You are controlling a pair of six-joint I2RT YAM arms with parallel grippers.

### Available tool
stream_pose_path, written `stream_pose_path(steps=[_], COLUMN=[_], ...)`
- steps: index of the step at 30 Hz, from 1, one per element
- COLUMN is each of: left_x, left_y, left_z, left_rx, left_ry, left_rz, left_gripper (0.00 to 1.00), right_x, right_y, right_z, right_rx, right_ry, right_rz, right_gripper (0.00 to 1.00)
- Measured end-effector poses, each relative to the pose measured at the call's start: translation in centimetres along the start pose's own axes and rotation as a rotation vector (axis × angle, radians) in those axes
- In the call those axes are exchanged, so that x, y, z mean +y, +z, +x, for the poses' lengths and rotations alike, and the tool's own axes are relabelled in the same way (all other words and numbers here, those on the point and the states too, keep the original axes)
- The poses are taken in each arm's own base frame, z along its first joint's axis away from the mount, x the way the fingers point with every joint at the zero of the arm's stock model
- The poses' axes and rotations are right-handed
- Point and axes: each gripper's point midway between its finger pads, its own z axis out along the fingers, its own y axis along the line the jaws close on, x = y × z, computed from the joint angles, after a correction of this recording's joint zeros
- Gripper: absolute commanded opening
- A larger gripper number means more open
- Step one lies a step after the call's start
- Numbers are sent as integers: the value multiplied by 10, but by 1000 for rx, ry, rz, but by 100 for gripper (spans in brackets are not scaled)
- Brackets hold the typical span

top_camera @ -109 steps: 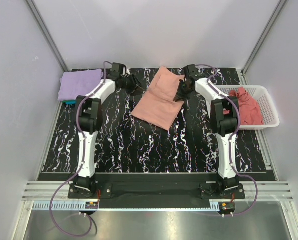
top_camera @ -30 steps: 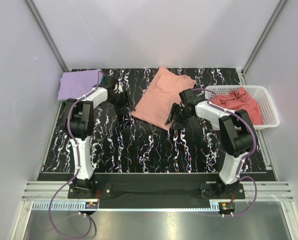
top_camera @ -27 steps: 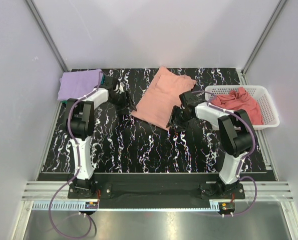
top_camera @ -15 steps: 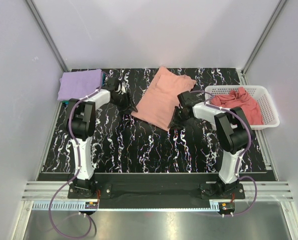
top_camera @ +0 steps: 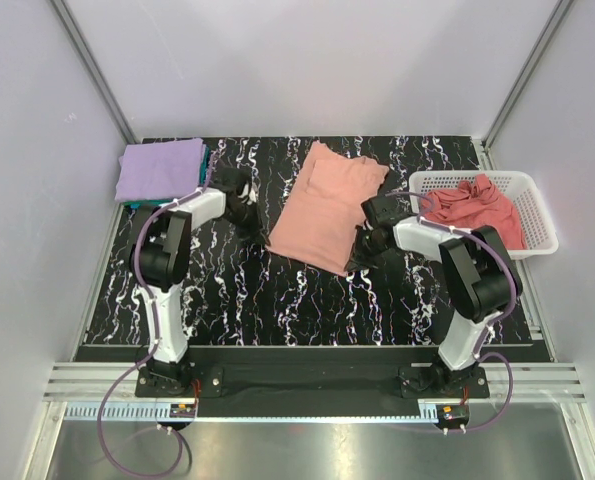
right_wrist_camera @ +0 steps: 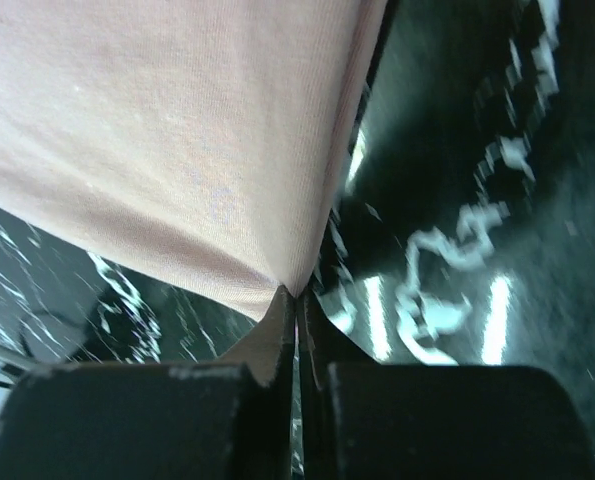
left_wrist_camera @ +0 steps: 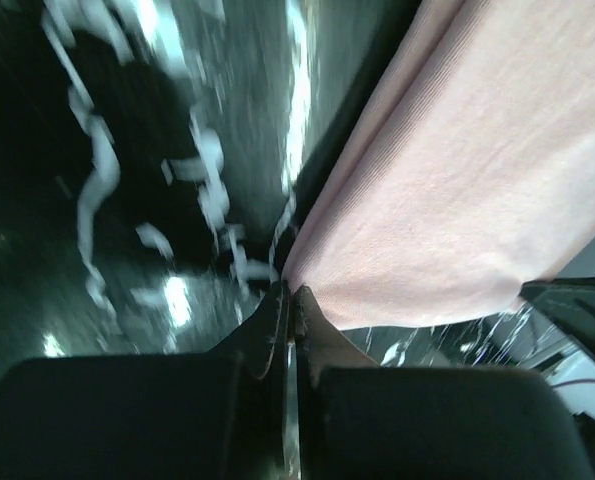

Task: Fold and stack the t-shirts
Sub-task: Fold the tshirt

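Observation:
A salmon-pink t-shirt [top_camera: 327, 205] lies folded long and flat in the middle of the table. My left gripper [top_camera: 254, 222] is low at its near left corner. In the left wrist view the fingers [left_wrist_camera: 291, 292] are shut with the corner of the pink cloth [left_wrist_camera: 457, 180] pinched at their tips. My right gripper [top_camera: 360, 250] is at the near right corner. In the right wrist view it [right_wrist_camera: 297, 295] is shut on the cloth's tip [right_wrist_camera: 177, 130]. A folded lavender-purple t-shirt [top_camera: 159, 168] lies on a teal one [top_camera: 206, 154] at the far left.
A white lattice basket [top_camera: 540, 218] stands at the right edge with a crumpled rose-pink t-shirt [top_camera: 485, 208] in it. The table top [top_camera: 277, 300] is black marble-patterned, with grey walls on three sides.
Both grippers came from beside the shirt's middle to its near corners and closed there. In the last half second the shirt slid a little toward the near side and right.

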Motion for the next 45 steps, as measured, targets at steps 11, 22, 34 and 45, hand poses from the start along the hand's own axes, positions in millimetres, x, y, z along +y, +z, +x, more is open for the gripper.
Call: stream_pose_path(steps=[11,22,34,45], left_x=[5,13,4,-5], left_y=[-24,-45,-47,-30], left_z=[95,138,167,185], left_rx=[121,144,124,133], left_ry=[30,-31,-47,-59], left_rz=[-86,-59,27,144], left_gripper=[0,41,56,59], right_x=[-24,-49,-52,-68], right_y=[-47,-74,-90,-70], right_z=[53,103,121,144], right_rx=[83,115,128,162], right_ry=[-44,8,112,197], right_rz=[41,41,70,79], right_gripper=[0,42,66,61])
